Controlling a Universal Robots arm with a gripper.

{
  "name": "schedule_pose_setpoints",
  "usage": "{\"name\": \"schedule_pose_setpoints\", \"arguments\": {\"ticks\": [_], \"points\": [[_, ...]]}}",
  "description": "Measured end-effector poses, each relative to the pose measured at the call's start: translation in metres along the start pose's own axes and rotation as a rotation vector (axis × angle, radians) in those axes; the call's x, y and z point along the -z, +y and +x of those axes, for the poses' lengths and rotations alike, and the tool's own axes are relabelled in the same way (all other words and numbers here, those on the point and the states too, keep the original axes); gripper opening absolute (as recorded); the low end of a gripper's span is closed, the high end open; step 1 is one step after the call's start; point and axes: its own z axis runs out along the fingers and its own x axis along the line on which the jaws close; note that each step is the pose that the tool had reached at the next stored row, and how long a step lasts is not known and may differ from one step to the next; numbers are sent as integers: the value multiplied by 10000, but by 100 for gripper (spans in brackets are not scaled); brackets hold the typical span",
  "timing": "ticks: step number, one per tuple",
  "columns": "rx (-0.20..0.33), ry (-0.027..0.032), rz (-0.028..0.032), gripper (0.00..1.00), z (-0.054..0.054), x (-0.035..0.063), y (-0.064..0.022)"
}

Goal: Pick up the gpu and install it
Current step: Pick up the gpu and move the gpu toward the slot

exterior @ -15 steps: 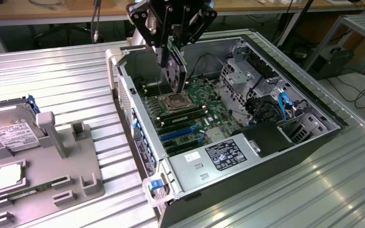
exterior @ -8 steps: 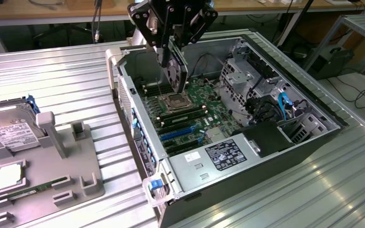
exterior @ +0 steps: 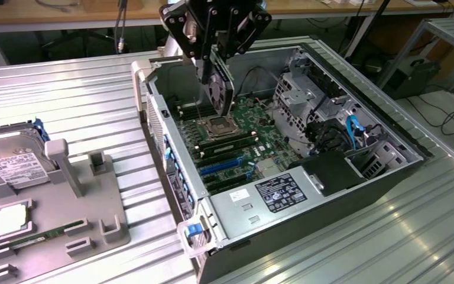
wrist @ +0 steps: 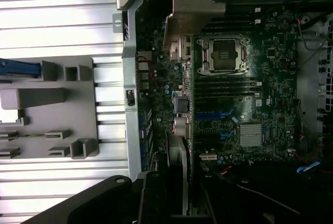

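Gripper (exterior: 215, 56) clamped on the gpu (exterior: 221, 89). Card hangs upright straight below the fingers, inside the top opening of the PC case (exterior: 158, 124). CPU socket (exterior: 219, 125) sits right under its lower end, blue slots (exterior: 219, 167) further along the motherboard (exterior: 250, 139). Silver bracket (wrist: 192, 11) is at the card's far end from the gripper. Hard drive (exterior: 14, 163) is well off to the side, outside the case.

- The open computer case (exterior: 330, 231) lies on the tabletop (exterior: 77, 89), with the motherboard (exterior: 247, 127) inside it.
- The gpu (exterior: 223, 94) hangs edge-down from the gripper (exterior: 217, 65) above the motherboard, near the CPU socket (exterior: 219, 124).
- On the exterior view's left, a fixture (exterior: 69, 201) carries the hard drive (exterior: 14, 165).
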Motion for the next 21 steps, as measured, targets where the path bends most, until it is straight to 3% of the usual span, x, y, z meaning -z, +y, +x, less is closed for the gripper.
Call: {"name": "schedule_pose_setpoints", "arguments": {"ticks": [21], "points": [[0, -22, -1, 28, -77, -16, 4]]}}
